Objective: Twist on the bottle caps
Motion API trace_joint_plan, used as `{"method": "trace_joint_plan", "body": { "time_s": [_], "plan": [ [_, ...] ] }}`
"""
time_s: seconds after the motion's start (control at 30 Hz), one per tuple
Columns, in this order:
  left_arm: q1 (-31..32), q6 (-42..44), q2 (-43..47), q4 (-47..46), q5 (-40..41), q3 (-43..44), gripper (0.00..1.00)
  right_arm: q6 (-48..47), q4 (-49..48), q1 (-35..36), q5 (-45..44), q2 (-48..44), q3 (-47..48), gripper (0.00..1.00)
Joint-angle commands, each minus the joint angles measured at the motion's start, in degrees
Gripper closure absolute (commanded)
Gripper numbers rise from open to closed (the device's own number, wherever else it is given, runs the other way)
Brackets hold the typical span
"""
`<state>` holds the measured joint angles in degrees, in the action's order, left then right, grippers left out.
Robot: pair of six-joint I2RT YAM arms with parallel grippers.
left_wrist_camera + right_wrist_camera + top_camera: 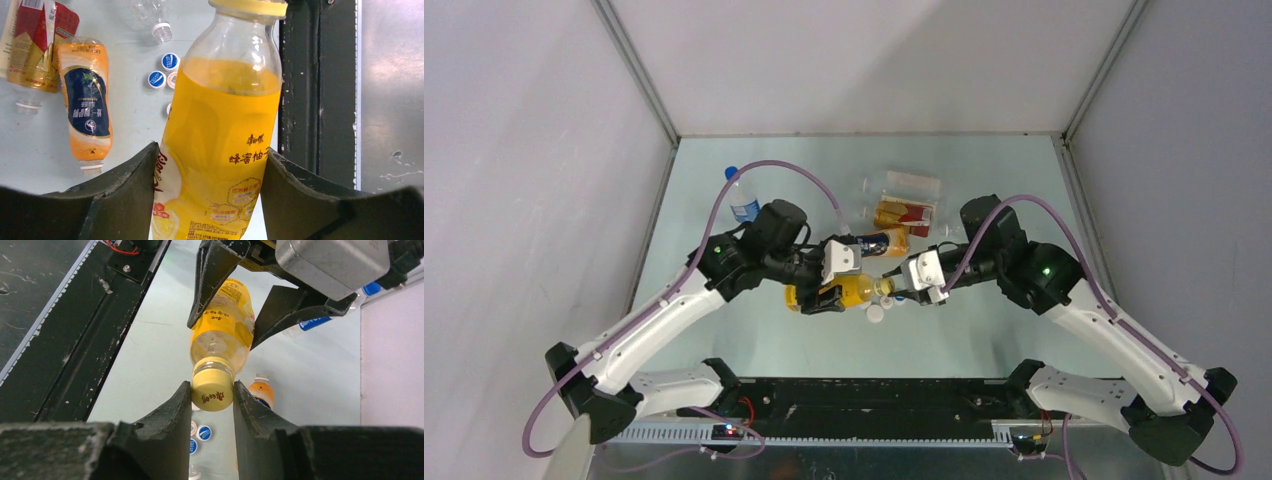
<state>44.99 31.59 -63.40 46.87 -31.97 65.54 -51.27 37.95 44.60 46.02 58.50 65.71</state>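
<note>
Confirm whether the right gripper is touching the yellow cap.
Touching. In the right wrist view the right gripper pinches the yellow cap on both sides, no gap.

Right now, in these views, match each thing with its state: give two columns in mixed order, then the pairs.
1 yellow bottle
2 yellow cap
3 orange bottle with dark-blue label
4 clear bottle with blue label

a lying on the table, uncapped
b pinched by the right gripper
c wearing a blue cap
d clamped in the left gripper

Pairs: 1-d, 2-b, 3-a, 4-c
</note>
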Motion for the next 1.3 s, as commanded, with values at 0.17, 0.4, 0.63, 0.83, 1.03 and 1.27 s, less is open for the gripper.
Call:
{"method": "trace_joint_plan", "body": {
  "time_s": [0.17, 0.4, 0.63, 0.83, 1.03, 1.27],
  "plan": [
    [-0.06, 1.72, -1.48, -3.52, -9.06, 6.61, 0.91, -1.74, 0.99, 2.49, 2.08, 2.49, 0.78, 1.0],
    [-0.25, 3.75, -2.93, -0.97, -12.31, 8.91, 0.92, -3.17, 1.69, 3.69, 1.58, 3.08, 0.77, 1.0],
    [-0.3, 0.1, -0.6, -8.41, -13.16, 5.39, 0.93, -2.54, 1.02, 3.67, 3.72, 4.16, 0.73, 1.0],
    [-1.04, -6.92, 1.48, -17.81, -12.96, 1.2, 0.93, -1.09, -0.25, 3.44, 4.34, 4.07, 0.23, 1.0],
    [-1.21, -10.15, 1.68, -20.64, -13.01, -0.6, 0.94, -0.29, 0.41, 3.49, 4.77, 4.68, 0.14, 1.0],
    [-1.22, -11.58, 4.76, -27.8, -12.79, -5.11, 0.94, 4.91, -2.3, 1.05, 8.34, 4.9, -0.27, 1.0]
  ]
}}
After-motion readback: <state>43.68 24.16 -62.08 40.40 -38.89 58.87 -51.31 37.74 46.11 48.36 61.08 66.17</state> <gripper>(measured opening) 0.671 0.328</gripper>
